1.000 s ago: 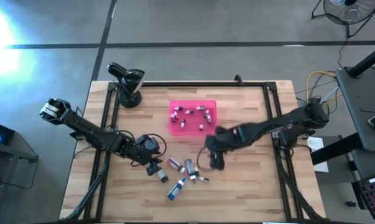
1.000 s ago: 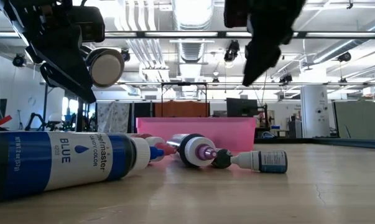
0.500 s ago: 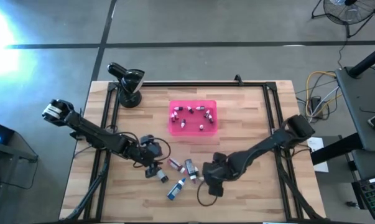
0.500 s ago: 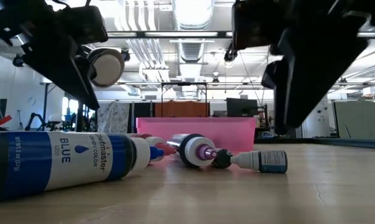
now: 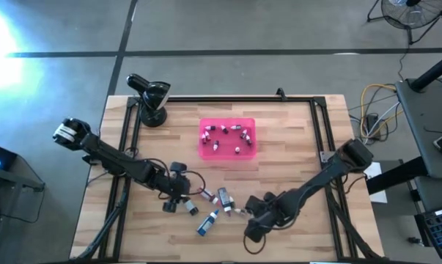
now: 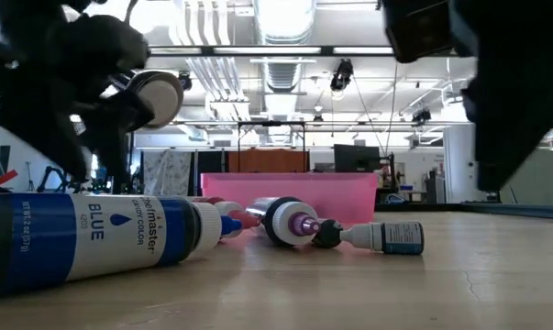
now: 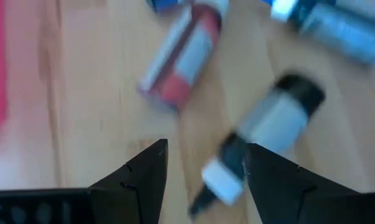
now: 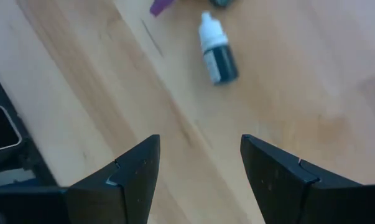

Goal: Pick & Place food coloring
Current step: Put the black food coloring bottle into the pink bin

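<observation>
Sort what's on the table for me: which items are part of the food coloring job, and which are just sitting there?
Job items:
loose food coloring bottles
bottles already in the tray
pink tray
left gripper
right gripper

Just there:
black desk lamp on its base
black frame rails

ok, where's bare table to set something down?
Bare wood right of the pink tray, up to the right rail, and left of it toward the desk lamp. Crowded in front of the tray: loose food coloring bottles between the left gripper and right gripper.
</observation>
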Available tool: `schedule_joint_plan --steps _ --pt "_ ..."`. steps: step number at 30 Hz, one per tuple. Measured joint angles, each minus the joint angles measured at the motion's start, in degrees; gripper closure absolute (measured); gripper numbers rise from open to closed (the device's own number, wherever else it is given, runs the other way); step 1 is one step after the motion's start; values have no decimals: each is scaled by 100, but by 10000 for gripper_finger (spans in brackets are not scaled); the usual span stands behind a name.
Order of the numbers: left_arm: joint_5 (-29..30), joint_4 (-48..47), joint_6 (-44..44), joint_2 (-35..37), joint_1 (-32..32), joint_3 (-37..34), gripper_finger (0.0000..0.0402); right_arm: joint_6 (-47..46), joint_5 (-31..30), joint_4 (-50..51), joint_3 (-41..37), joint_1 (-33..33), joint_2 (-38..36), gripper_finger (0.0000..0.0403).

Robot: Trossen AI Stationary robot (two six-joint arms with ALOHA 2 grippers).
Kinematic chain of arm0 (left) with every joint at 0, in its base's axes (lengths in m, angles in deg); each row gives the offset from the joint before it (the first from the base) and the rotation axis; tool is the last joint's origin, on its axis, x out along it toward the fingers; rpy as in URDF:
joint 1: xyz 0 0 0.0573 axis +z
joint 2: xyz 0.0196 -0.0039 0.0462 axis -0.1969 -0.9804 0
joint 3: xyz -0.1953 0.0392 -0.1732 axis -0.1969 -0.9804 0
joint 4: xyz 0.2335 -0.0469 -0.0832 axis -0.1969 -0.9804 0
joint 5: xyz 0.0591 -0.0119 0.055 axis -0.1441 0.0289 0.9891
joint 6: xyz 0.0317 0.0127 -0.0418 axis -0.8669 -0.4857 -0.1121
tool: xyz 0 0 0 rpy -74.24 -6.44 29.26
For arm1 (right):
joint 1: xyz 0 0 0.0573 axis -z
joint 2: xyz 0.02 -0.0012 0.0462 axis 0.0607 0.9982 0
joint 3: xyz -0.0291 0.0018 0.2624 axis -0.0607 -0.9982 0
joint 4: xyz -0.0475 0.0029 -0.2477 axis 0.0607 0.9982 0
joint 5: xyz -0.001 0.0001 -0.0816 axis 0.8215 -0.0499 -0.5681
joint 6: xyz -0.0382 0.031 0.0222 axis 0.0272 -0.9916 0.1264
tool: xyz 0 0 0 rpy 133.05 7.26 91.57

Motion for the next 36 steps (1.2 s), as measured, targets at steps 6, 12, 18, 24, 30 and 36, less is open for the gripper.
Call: schedule_joint_plan --steps 6,12,18,24,30,36 --pt "-20 -1007 -297 234 -291 0 219 -452 -170 11 -24 -156 2 184" --pt "-30 -630 -1719 86 -462 0 219 -422 -395 14 -44 -94 2 184" --pt "-12 -318 -2274 -291 -410 0 219 -352 -409 9 -46 -64 4 183" --pt "-13 -132 -2283 -770 -397 0 219 -340 -409 9 -50 -64 7 183" --pt "-277 -6 -2015 -853 -334 66 227 -319 -407 9 -74 -64 9 183" --pt "-437 -155 -1825 -824 -331 66 271 -277 -407 9 -104 -64 9 183"
